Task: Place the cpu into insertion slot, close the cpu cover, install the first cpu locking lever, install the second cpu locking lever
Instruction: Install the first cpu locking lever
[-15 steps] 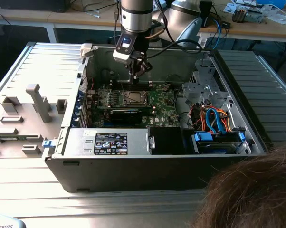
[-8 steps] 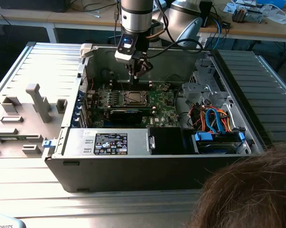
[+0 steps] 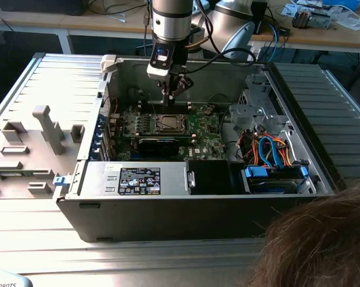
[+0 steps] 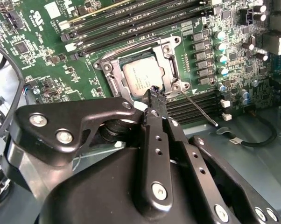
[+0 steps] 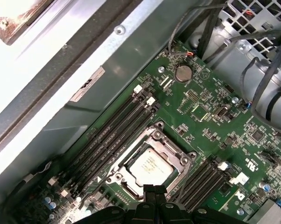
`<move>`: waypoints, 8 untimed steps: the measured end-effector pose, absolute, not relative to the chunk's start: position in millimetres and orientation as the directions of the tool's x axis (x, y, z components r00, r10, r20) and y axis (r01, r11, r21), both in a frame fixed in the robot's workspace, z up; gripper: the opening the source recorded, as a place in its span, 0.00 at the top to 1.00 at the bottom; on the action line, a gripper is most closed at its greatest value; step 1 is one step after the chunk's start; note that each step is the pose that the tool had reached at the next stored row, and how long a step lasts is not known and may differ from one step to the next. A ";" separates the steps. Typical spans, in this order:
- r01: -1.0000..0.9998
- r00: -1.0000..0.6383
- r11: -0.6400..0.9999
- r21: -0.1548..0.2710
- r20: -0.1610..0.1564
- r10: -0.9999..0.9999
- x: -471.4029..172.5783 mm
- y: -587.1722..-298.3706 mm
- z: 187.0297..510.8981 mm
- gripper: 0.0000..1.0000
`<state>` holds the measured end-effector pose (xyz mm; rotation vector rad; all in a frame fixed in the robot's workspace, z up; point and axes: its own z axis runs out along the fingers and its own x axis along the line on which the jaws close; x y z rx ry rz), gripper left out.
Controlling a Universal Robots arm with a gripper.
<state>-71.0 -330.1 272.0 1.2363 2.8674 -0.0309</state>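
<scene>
Hovering black pincer [image 4: 154,89], fingers together, empty; thin silvery wire locking lever [image 4: 196,106] just beside it probably needs steady pressure.

Arm segment [image 3: 171,18]: cylindrical, silver-grey metal with a dark band.
Wrist box [image 3: 161,60]: white housing, dark front panel.
Cables [image 3: 225,52]: black, looped off the wrist.
Gripper [image 4: 155,93]: matte black linkage bars and rounded plates.
Screws [image 4: 64,136]: silver, round-headed, at the link pivots.
Fingertips [image 5: 150,190]: narrow, black, square-ended.
</scene>
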 end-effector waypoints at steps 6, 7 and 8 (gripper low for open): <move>0.700 -0.714 0.714 -0.011 -0.025 0.700 -71.0 -330.1 272.0 0.89; 0.692 -0.722 0.722 -0.011 -0.025 0.692 -71.0 -330.1 271.9 0.89; 0.689 -0.725 0.725 -0.011 -0.025 0.689 -71.0 -330.1 271.9 0.89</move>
